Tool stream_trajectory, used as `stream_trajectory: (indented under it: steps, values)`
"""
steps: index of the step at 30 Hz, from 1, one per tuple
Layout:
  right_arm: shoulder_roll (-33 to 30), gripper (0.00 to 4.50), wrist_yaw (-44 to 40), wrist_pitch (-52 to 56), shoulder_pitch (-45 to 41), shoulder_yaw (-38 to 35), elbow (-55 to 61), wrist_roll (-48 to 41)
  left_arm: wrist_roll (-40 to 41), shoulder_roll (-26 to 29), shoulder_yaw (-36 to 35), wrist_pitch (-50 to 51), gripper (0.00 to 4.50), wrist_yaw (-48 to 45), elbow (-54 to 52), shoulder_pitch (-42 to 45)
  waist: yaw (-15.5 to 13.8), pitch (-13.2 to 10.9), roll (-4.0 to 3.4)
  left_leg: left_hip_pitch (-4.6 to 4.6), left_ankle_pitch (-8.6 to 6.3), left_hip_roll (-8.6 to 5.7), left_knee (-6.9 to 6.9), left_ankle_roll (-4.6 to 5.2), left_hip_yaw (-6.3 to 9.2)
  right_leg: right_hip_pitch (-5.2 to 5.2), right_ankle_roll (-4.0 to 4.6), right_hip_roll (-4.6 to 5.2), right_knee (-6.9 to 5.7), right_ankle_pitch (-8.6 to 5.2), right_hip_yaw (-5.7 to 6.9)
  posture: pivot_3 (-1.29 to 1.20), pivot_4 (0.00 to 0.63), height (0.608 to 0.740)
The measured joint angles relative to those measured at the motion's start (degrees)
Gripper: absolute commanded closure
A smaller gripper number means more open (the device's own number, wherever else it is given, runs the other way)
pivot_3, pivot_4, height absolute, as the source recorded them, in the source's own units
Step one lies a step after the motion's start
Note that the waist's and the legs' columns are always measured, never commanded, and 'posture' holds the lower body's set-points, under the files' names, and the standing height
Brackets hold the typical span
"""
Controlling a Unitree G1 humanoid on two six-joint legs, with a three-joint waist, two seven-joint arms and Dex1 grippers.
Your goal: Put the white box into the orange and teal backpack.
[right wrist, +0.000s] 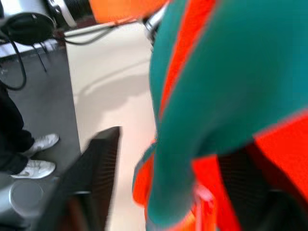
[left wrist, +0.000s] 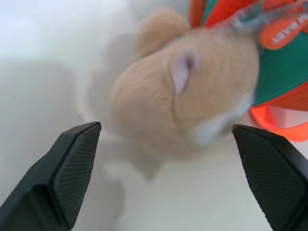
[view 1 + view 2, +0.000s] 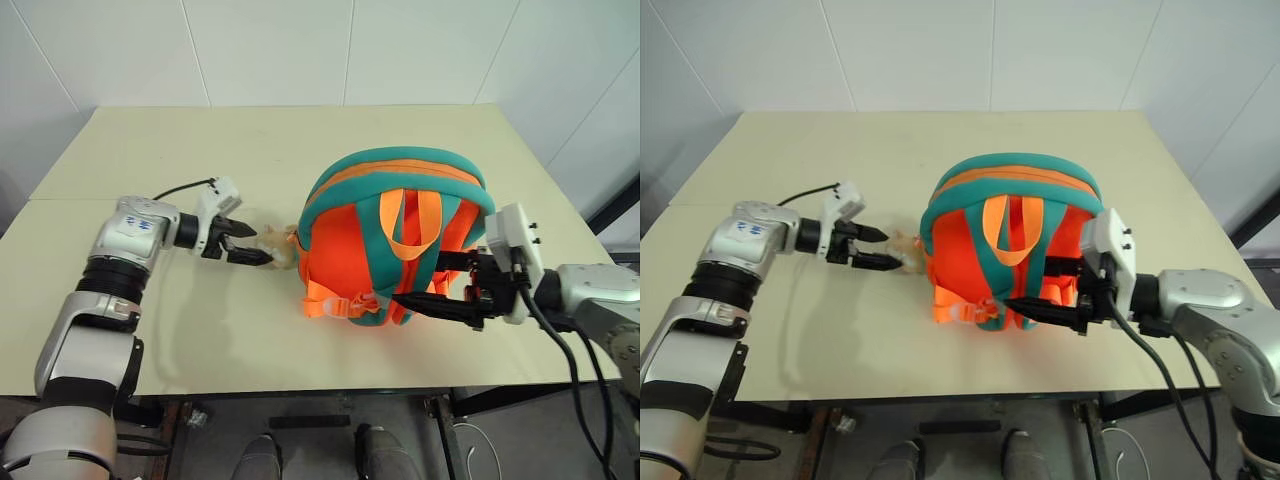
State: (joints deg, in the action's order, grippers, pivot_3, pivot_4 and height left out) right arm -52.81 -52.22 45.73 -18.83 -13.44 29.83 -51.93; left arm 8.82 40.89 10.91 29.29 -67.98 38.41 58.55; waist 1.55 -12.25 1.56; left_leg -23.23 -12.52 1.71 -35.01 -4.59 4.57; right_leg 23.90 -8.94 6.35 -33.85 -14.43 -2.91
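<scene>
On the pale beige rectangular table [image 3: 150, 340], the soft rounded orange and teal backpack [image 3: 395, 235] is seen lying, straps uppermost; the white box cannot be located; the right gripper [image 3: 440, 290] is spread open against the backpack's right side; the left gripper [image 3: 245, 243] is open before the tan plush charm [image 2: 192, 91], fingers apart from it.

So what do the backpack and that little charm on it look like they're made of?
Backpack: probably neoprene or a similar soft foam fabric, matte and smooth, with rounded, puffy edges. Its straps look like woven webbing. Charm: tan plush, with a fuzzy pile on its surface.
</scene>
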Motion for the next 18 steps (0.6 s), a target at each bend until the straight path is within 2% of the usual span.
stream_trajectory:
  steps: [5,8,10,12,18]
  values:
    - [-5.49,0.04,-2.14,1.74,12.28,-13.64,-0.32,0.33,4.01,1.14,-8.49,-7.2,0.0,-1.01,-3.41,-6.53,-0.68,0.0,0.0,-0.04,-0.11,0.0,0.0,-0.03,-0.03,0.0,-0.09,0.03,0.02,0.04,0.01,0.0,0.15,0.74]
    - [-6.94,0.04,-5.43,1.48,21.17,-22.94,-2.68,3.64,6.67,1.01,-12.71,-10.17,0.0,-1.71,-4.39,-8.04,-1.61,0.0,0.01,-0.02,-0.13,0.0,-0.05,-0.03,-0.06,-0.03,-0.18,0.02,0.05,0.09,0.01,0.0,0.15,0.74]
    - [-6.95,0.04,-6.54,0.35,24.61,-28.0,-5.24,6.21,8.53,0.37,-15.96,-13.2,0.0,-2.57,-4.06,-8.77,-1.64,0.01,0.01,0.03,-0.13,0.0,-0.09,-0.04,-0.11,-0.15,0.06,0.03,0.25,-0.04,0.01,0.0,0.15,0.74]
    - [-5.42,0.04,-6.47,-1.25,25.99,-31.09,-5.99,7.39,10.64,-1.36,-18.37,-16.47,0.0,-4.53,-3.58,-8.92,-1.54,0.01,0.02,0.07,-0.11,0.0,-0.08,-0.02,-0.15,-0.26,0.46,0.04,0.44,-0.19,0.01,0.0,0.15,0.74]
    - [1.77,0.04,-3.29,-4.98,27.09,-34.42,-7.42,7.97,14.92,-4.27,-21.16,-20.95,0.0,-9.22,-2.58,-9.9,-0.96,0.05,0.08,0.23,-0.06,0.0,-0.16,0.03,-0.28,-0.38,0.44,0.05,0.49,-0.01,-0.1,0.0,0.15,0.74]
